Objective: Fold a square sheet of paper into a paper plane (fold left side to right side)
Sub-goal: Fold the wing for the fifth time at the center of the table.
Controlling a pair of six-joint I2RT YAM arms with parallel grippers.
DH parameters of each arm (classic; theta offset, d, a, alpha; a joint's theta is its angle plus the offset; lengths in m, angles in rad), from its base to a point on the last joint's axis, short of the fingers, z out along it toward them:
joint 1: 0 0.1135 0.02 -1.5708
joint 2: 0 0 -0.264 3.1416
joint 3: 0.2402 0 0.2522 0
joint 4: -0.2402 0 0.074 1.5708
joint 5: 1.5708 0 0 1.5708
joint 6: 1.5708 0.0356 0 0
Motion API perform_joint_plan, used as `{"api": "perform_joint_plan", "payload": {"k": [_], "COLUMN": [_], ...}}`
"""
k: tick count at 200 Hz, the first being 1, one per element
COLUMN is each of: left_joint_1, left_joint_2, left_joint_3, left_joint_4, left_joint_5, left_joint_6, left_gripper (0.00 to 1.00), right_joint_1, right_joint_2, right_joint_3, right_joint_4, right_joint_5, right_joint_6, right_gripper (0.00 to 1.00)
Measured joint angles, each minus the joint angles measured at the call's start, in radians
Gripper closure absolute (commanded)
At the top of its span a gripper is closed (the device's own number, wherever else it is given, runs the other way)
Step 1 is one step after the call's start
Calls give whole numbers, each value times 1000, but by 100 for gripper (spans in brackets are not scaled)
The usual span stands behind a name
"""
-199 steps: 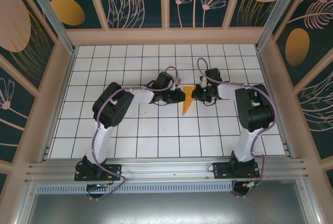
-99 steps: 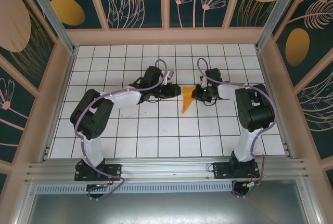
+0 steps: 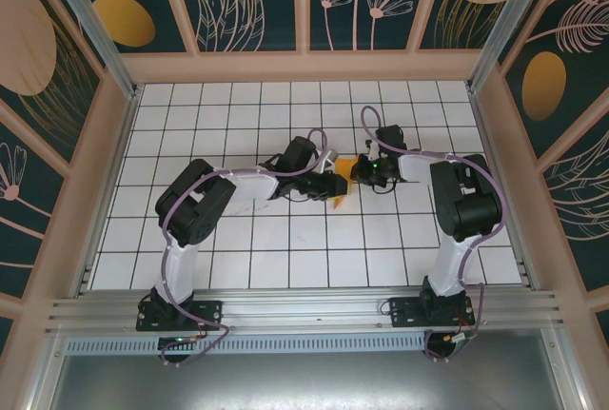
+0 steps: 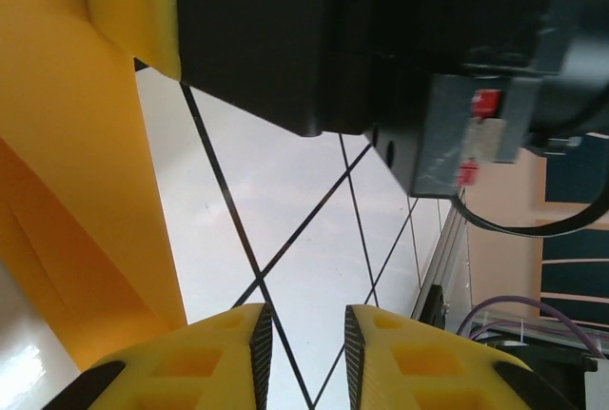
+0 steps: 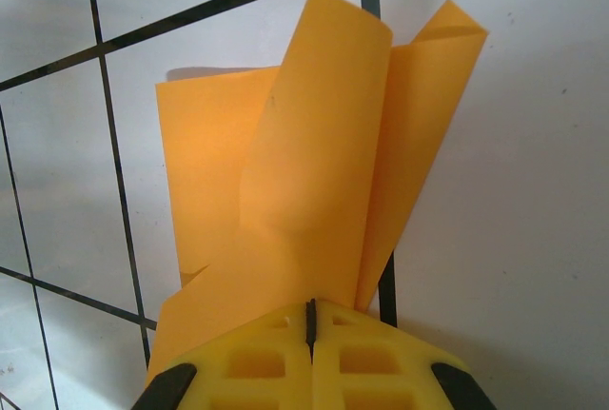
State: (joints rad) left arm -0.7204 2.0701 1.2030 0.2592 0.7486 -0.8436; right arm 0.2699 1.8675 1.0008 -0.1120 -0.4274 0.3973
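the orange paper (image 5: 314, 191) lies mid way across the table (image 3: 238, 248), folded into narrow flaps that stand loose, no plane yet; the right claw (image 5: 310, 320) is clenched on its edge; the left claw (image 4: 303, 334) hangs beside it, released and empty; the creases look unfinished
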Motion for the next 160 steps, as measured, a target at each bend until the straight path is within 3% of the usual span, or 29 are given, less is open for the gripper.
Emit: {"api": "perform_joint_plan", "payload": {"k": [160], "left_joint_1": [-16], "left_joint_2": [43], "left_joint_3": [-2], "left_joint_4": [-36], "left_joint_5": [-49], "left_joint_6": [6], "left_gripper": [72], "right_joint_1": [0], "right_joint_2": [0], "right_joint_3": [0], "right_joint_4": [0], "right_joint_5": [0], "right_joint_6": [-2], "right_gripper": [100]}}
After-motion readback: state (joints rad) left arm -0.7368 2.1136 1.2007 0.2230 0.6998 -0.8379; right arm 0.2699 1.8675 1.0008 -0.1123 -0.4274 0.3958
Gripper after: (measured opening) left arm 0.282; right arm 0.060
